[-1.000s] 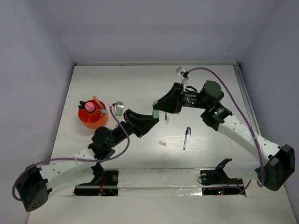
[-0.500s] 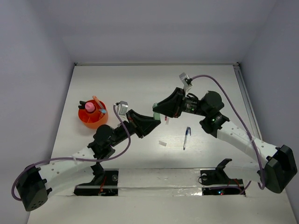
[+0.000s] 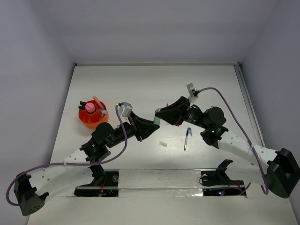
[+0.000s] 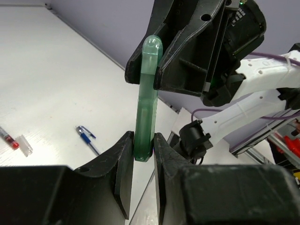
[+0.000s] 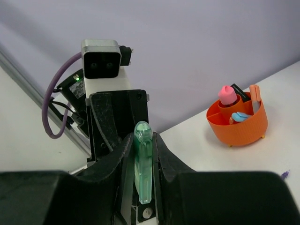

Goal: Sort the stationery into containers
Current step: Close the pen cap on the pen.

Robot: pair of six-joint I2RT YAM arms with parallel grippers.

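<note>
A long translucent green plastic cap point(image 4: 146, 103) is seen to be smooth and glossy, with light carried through its rounded tip. The fingers of the left gripper point(image 4: 142, 139) and the right gripper point(image 5: 143, 141) are moulded in black plastic, matt with a faint sheen along the edges. The white table top point(image 4: 47, 84) is finished matt and finely speckled. The small round orange plastic pot point(image 5: 243, 126) is shown smooth and slightly glossy. The purple cable point(image 5: 49, 108) is sheathed in a smooth, satiny material.
</note>
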